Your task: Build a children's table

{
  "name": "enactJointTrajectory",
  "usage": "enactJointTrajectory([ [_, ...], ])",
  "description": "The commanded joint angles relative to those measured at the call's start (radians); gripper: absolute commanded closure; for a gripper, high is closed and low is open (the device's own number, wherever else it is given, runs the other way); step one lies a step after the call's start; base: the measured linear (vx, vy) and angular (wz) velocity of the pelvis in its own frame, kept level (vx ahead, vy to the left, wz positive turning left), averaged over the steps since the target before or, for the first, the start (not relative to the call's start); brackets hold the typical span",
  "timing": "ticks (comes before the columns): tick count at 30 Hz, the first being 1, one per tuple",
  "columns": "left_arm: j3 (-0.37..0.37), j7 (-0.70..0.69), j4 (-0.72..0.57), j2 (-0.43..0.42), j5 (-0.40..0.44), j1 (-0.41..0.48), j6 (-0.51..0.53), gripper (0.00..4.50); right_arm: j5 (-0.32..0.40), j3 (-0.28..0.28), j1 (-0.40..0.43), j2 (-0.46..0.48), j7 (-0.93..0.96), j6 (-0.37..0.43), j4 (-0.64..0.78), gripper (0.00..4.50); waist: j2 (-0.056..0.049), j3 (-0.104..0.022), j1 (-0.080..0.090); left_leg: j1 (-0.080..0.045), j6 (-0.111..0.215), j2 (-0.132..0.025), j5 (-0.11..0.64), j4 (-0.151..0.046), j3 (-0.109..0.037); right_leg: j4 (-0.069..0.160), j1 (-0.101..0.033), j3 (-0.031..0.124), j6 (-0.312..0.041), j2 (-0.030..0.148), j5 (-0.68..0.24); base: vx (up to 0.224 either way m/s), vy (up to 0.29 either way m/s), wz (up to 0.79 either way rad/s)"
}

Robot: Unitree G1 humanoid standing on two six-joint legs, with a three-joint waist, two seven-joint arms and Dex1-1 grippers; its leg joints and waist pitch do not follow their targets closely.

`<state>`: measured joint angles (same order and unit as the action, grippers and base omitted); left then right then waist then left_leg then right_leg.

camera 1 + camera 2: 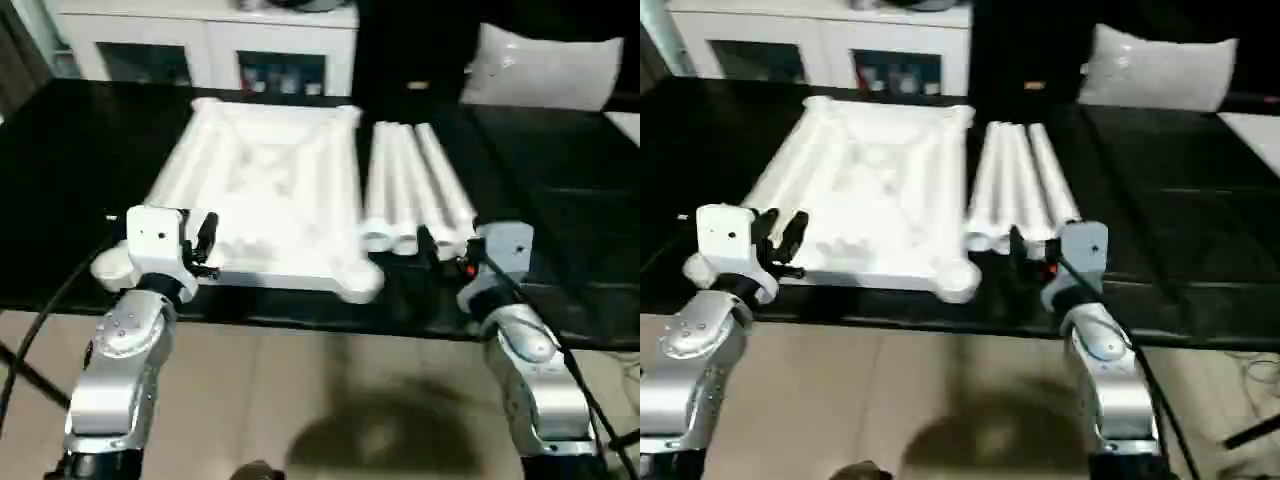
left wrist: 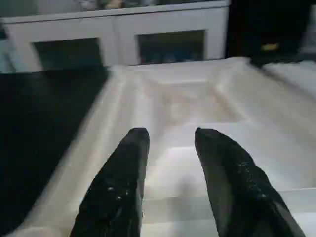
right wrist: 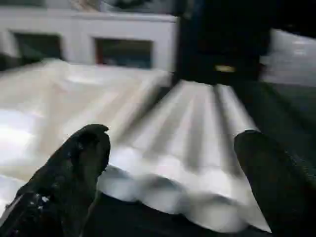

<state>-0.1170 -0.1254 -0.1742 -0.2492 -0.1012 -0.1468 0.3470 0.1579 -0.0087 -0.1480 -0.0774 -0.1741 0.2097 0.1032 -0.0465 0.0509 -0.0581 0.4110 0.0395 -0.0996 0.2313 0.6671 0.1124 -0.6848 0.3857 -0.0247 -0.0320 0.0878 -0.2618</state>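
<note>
Four legs (image 1: 410,190) lie bunched just beside the upturned tabletop (image 1: 265,195). Right gripper (image 3: 173,143) spreads wide before their near ends. Left gripper (image 2: 168,143), fingers partly apart, hovers over the tabletop's near edge, gripping nothing.

Both silver forearms are reaching toward twelve o'clock; left gripper (image 2: 168,143) is gaping partway, right gripper (image 3: 173,143) spreading wide.
</note>
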Motion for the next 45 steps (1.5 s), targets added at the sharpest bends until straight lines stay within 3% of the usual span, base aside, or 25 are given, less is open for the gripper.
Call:
enactJointTrajectory([
  [1, 0.016, -0.01, -0.011, 0.002, 0.01, -0.016, 0.003, 2.28, 0.021, -0.021, 0.0, -0.01, 0.008, 0.017, 0.014, 0.06, -0.027, -0.067, 0.0, -0.068, 0.277, -0.152, -0.32, -0.138, -0.068, -0.035, 0.05, -0.037, 0.012, -0.041, -0.029, -0.019, 0.067, 0.04],
  [4, 0.021, -0.009, -0.016, -0.001, 0.013, -0.016, 0.003, 2.28, -0.003, -0.022, 0.002, -0.001, 0.043, 0.02, 0.002, 0.06, -0.002, -0.071, -0.011, -0.059, 0.078, -0.155, -0.201, -0.153, -0.07, 0.024, 0.015, -0.003, 0.012, 0.011, 0.031, -0.044, 0.093, 0.01],
  [6, 0.019, -0.003, -0.023, 0.004, 0.015, -0.01, 0.004, 2.28, 0.028, -0.043, 0.0, 0.034, 0.058, 0.009, -0.018, 0.06, 0.02, -0.06, -0.024, -0.018, -0.048, -0.108, 0.177, -0.115, -0.04, 0.115, -0.031, 0.063, -0.148, 0.149, 0.05, -0.091, 0.09, -0.07],
  [7, 0.019, -0.002, -0.023, 0.004, 0.018, -0.01, 0.002, 2.28, 0.024, -0.042, 0.002, 0.036, 0.064, 0.008, -0.016, 0.06, 0.011, -0.051, -0.033, -0.036, -0.056, -0.127, 0.278, -0.101, -0.055, 0.141, -0.024, 0.074, -0.188, 0.17, -0.079, -0.088, 0.037, -0.01],
  [11, 0.019, -0.007, -0.015, 0.0, 0.013, -0.013, -0.001, 2.28, -0.053, -0.011, 0.004, 0.025, 0.1, 0.04, -0.012, 0.06, -0.011, -0.037, 0.003, -0.054, -0.236, -0.127, 0.711, -0.182, -0.07, 0.122, -0.003, 0.025, -0.07, 0.066, -0.287, -0.072, 0.04, -0.05],
  [19, 0.027, -0.04, -0.022, -0.005, -0.002, -0.009, -0.01, 2.28, -0.077, 0.049, 0.001, 0.006, 0.054, 0.043, -0.031, 0.06, 0.003, -0.025, 0.035, -0.067, -0.205, -0.115, 0.801, -0.168, -0.076, 0.175, -0.021, 0.028, -0.027, 0.11, -0.564, -0.026, 0.015, -0.02],
  [20, 0.026, -0.041, -0.024, -0.005, -0.003, -0.011, -0.007, 2.28, -0.074, 0.046, -0.001, 0.008, 0.055, 0.045, -0.033, 0.06, 0.019, -0.019, 0.023, 0.016, -0.172, -0.078, 0.788, -0.206, -0.104, 0.167, -0.088, -0.01, -0.03, 0.133, -0.587, 0.0, 0.0, 0.0],
  [21, 0.026, -0.041, -0.024, -0.005, -0.003, -0.011, -0.007, 2.28, -0.074, 0.046, -0.001, 0.008, 0.055, 0.045, -0.033, 0.06, 0.0, -0.028, 0.018, 0.059, -0.146, -0.035, 0.721, -0.241, -0.082, 0.125, -0.138, -0.036, -0.014, 0.091, -0.576, 0.0, 0.0, 0.0],
  [23, 0.027, -0.044, -0.029, -0.008, -0.003, -0.013, -0.003, 2.28, -0.077, 0.04, -0.006, 0.008, 0.064, 0.042, -0.033, 0.06, 0.025, -0.033, 0.028, 0.009, -0.101, -0.032, 0.587, -0.122, -0.072, 0.224, -0.125, -0.029, -0.058, 0.189, -0.745, -0.015, 0.004, 0.47],
  [24, 0.031, -0.046, -0.031, -0.01, 0.0, -0.013, -0.001, 2.28, -0.072, 0.03, -0.009, 0.012, 0.074, 0.04, -0.034, 0.06, 0.027, -0.028, 0.045, -0.076, -0.056, -0.074, 0.289, 0.035, -0.071, 0.302, -0.08, 0.04, -0.113, 0.26, -0.769, 0.001, 0.009, 0.55],
  [25, 0.038, -0.051, -0.033, -0.017, 0.006, -0.012, -0.001, 2.28, -0.072, 0.027, -0.013, 0.009, 0.076, 0.031, -0.036, 0.06, 0.025, 0.005, 0.043, -0.035, -0.052, -0.103, 0.184, 0.017, -0.083, 0.293, -0.139, -0.003, -0.132, 0.237, -0.753, 0.053, 0.049, 0.09],
  [26, 0.038, -0.051, -0.033, -0.017, 0.006, -0.012, -0.001, 2.28, -0.072, 0.027, -0.013, 0.009, 0.076, 0.031, -0.036, 0.06, -0.003, 0.014, 0.04, -0.053, -0.086, -0.115, 0.287, -0.043, -0.086, 0.272, -0.146, -0.067, -0.106, 0.173, -0.752, 0.044, 0.098, 0.31],
  [27, 0.044, -0.057, -0.035, -0.022, 0.011, -0.01, -0.002, 2.28, -0.07, 0.028, -0.017, 0.005, 0.069, 0.031, -0.038, 0.06, -0.031, 0.021, 0.071, -0.133, -0.224, -0.16, 0.913, -0.196, -0.109, 0.115, -0.057, -0.11, -0.026, 0.008, -0.449, 0.057, 0.076, 0.04],
  [28, 0.044, -0.057, -0.035, -0.022, 0.011, -0.01, -0.002, 2.28, -0.07, 0.028, -0.017, 0.005, 0.069, 0.031, -0.038, 0.06, -0.037, -0.007, 0.057, -0.127, -0.266, -0.168, 1.065, -0.249, -0.136, -0.005, -0.073, -0.085, -0.011, -0.023, -0.094, 0.04, 0.077, 0.3],
  [31, 0.067, -0.082, -0.031, -0.029, 0.018, -0.013, -0.007, 2.28, -0.081, 0.041, -0.022, -0.011, 0.04, -0.012, -0.046, 0.06, -0.035, -0.027, 0.074, -0.17, -0.205, -0.124, 0.825, -0.228, -0.123, 0.016, -0.026, -0.083, 0.019, -0.023, 0.041, 0.107, 0.05, 0.05],
  [33, 0.08, -0.091, -0.026, -0.027, 0.021, -0.019, -0.011, 2.28, -0.074, 0.035, -0.027, -0.007, 0.042, 0.024, -0.047, 0.06, -0.007, -0.035, 0.086, -0.189, -0.1, -0.121, 0.648, -0.223, -0.129, 0.044, -0.011, -0.061, 0.042, 0.001, 0.043, 0.094, 0.014, -0.04],
  [35, 0.093, -0.093, -0.023, -0.022, 0.022, -0.025, -0.012, 2.28, -0.065, 0.028, -0.034, -0.009, 0.039, 0.065, -0.046, 0.06, 0.041, -0.041, 0.084, -0.163, -0.018, -0.074, 0.525, -0.195, -0.088, 0.13, -0.041, -0.007, 0.039, 0.051, 0.026, 0.177, -0.072, 0.05],
  [36, 0.094, -0.093, -0.023, -0.021, 0.022, -0.025, -0.013, 2.28, -0.064, 0.028, -0.034, -0.01, 0.037, 0.064, -0.045, 0.06, 0.069, -0.044, 0.052, -0.069, 0.027, -0.015, 0.347, -0.07, -0.024, 0.197, -0.148, 0.104, -0.059, 0.18, -0.066, 0.155, -0.093, 0.12],
  [37, 0.1, -0.095, -0.021, -0.014, 0.016, -0.025, -0.017, 2.28, -0.071, 0.03, -0.036, -0.021, 0.032, 0.049, -0.039, 0.06, 0.074, -0.057, 0.026, 0.001, 0.048, -0.035, 0.176, 0.038, -0.04, 0.218, -0.213, 0.165, -0.183, 0.252, -0.115, 0.189, -0.084, 0.01],
  [38, 0.1, -0.095, -0.021, -0.014, 0.016, -0.025, -0.017, 2.28, -0.071, 0.03, -0.036, -0.021, 0.032, 0.049, -0.039, 0.06, 0.073, -0.063, 0.026, 0.031, 0.041, -0.043, 0.112, 0.054, -0.048, 0.204, -0.23, 0.15, -0.216, 0.242, -0.073, 0.2, -0.049, -0.13],
  [39, 0.101, -0.095, -0.021, -0.01, 0.012, -0.024, -0.018, 2.28, -0.078, 0.031, -0.036, -0.026, 0.034, 0.041, -0.036, 0.06, 0.07, -0.068, 0.018, 0.067, 0.023, -0.036, -0.005, 0.046, -0.042, 0.171, -0.23, 0.095, -0.259, 0.166, 0.102, 0.2, -0.049, -0.13],
  [41, 0.106, -0.099, -0.018, -0.005, 0.007, -0.016, -0.019, 2.28, -0.074, 0.024, -0.034, -0.028, 0.036, 0.053, -0.026, 0.06, 0.035, -0.078, 0.016, 0.063, 0.038, -0.046, -0.209, -0.049, -0.028, 0.134, -0.211, 0.01, -0.273, 0.053, 0.285, 0.132, -0.02, -0.04],
  [42, 0.116, -0.108, -0.013, -0.003, 0.002, -0.006, -0.023, 2.28, -0.065, 0.008, -0.028, -0.027, 0.043, 0.07, -0.014, 0.06, -0.038, -0.09, 0.032, -0.14, -0.045, -0.149, -0.234, -0.111, -0.039, 0.068, -0.058, -0.013, -0.101, -0.059, 0.102, 0.157, 0.01, -0.23],
  [43, 0.12, -0.112, -0.012, -0.003, 0.001, -0.003, -0.024, 2.28, -0.061, 0.002, -0.025, -0.026, 0.046, 0.073, -0.01, 0.06, -0.04, -0.07, 0.059, -0.171, 0.018, -0.273, -0.165, -0.153, -0.095, -0.029, 0.014, -0.025, -0.016, -0.026, -0.104, 0.178, 0.037, -0.5],
  [45, 0.123, -0.118, -0.011, -0.002, 0.001, -0.002, -0.026, 2.28, -0.057, -0.003, -0.023, -0.027, 0.05, 0.072, -0.01, 0.06, -0.016, -0.073, 0.043, -0.196, -0.011, -0.282, -0.088, -0.147, -0.037, -0.045, 0.063, -0.027, 0.039, 0.012, -0.057, 0.175, 0.036, -0.49],
])
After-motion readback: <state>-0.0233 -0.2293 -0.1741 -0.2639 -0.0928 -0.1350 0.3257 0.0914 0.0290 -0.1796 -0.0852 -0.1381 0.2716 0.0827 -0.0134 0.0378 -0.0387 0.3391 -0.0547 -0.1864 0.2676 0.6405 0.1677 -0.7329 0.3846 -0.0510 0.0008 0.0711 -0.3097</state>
